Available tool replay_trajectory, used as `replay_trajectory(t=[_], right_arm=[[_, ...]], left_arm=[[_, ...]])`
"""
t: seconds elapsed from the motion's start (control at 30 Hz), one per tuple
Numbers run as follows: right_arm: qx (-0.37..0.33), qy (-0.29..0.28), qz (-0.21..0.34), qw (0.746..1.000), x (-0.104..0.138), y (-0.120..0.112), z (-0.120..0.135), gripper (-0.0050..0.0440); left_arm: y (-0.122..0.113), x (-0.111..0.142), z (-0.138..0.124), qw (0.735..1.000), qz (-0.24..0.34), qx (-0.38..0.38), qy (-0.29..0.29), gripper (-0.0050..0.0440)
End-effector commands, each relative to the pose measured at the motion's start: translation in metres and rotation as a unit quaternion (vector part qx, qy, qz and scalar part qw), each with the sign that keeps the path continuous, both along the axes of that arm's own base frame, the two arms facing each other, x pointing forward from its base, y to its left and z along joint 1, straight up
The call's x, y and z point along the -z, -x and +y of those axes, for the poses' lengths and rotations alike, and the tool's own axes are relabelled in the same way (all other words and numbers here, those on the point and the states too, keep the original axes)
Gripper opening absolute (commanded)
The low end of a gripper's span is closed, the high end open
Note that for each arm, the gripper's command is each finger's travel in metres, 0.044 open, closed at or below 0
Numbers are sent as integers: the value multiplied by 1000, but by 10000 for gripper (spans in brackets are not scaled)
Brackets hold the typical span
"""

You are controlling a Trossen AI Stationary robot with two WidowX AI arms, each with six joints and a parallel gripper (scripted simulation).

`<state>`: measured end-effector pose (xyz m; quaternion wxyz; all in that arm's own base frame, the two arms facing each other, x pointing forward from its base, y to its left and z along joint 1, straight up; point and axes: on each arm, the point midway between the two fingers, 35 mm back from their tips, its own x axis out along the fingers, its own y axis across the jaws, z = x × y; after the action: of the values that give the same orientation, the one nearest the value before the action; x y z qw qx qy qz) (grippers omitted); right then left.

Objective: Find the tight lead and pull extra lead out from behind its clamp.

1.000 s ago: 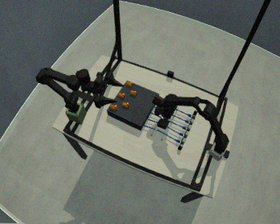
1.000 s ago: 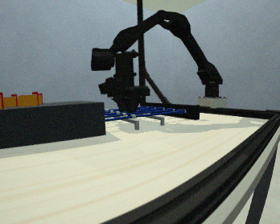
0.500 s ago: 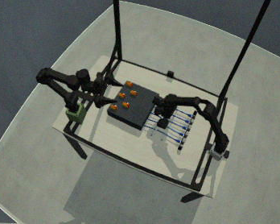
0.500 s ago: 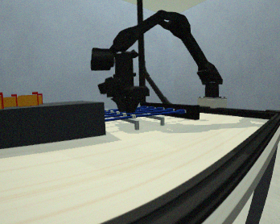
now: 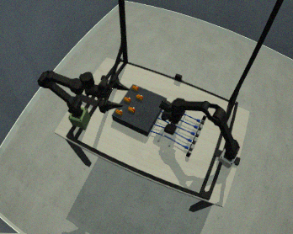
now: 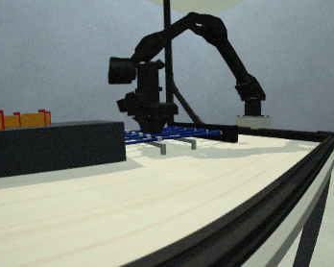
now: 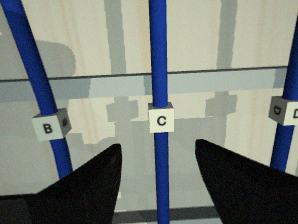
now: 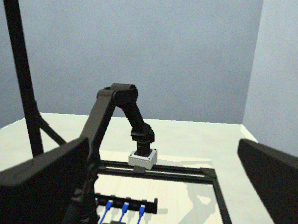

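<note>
Several blue leads [image 5: 180, 128] run from the dark box [image 5: 139, 111] to a black plug strip [image 5: 196, 136]. In the left wrist view, lead C [image 7: 160, 75] with its white tag [image 7: 161, 120] runs between my left gripper's fingers, which stand apart and do not touch it. Lead B [image 7: 44, 100] is to its left and lead D [image 7: 286, 112] at the right edge. A grey clamp bar [image 7: 90, 85] crosses under the leads. The left gripper [image 5: 171, 125] hangs low over the leads. My right gripper [image 5: 103, 105] is open and empty beside the box, near the orange handles [image 5: 133, 99].
Black frame posts [image 5: 123, 34] rise at the back of the table. A raised black rim [image 6: 297, 168] runs along the table edges. The left arm's base [image 8: 143, 158] stands at the far end beyond the plug strip. A green block [image 5: 79, 119] sits under the right arm.
</note>
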<state>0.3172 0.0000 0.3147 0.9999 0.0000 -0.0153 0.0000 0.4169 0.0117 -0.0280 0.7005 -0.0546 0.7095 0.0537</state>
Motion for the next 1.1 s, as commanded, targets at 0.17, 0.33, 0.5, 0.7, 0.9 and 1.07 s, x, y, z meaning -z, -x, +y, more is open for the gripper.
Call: replay_trajectory(t=[0.17,0.33,0.5,0.7,0.9,1.07], right_arm=[[0,0,-9,1000,-8,1,0,440],[0,0,-9,1000,-8,1,0,440],[0,0,-9,1000,-8,1,0,440],[0,0,-9,1000,-8,1,0,440],[0,0,-9,1000,-8,1,0,440],[0,0,-9,1000,-8,1,0,440]], left_arm=[[-3,-3,1,1000,-6,-2,-1,209],[-3,-3,1,1000,-6,-2,-1,209],[-3,-3,1,1000,-6,-2,-1,209],[-3,-3,1,1000,-6,-2,-1,209],[-3,-3,1,1000,-6,-2,-1,209],[-5,-10,0,1000,-15,0,0,-50]])
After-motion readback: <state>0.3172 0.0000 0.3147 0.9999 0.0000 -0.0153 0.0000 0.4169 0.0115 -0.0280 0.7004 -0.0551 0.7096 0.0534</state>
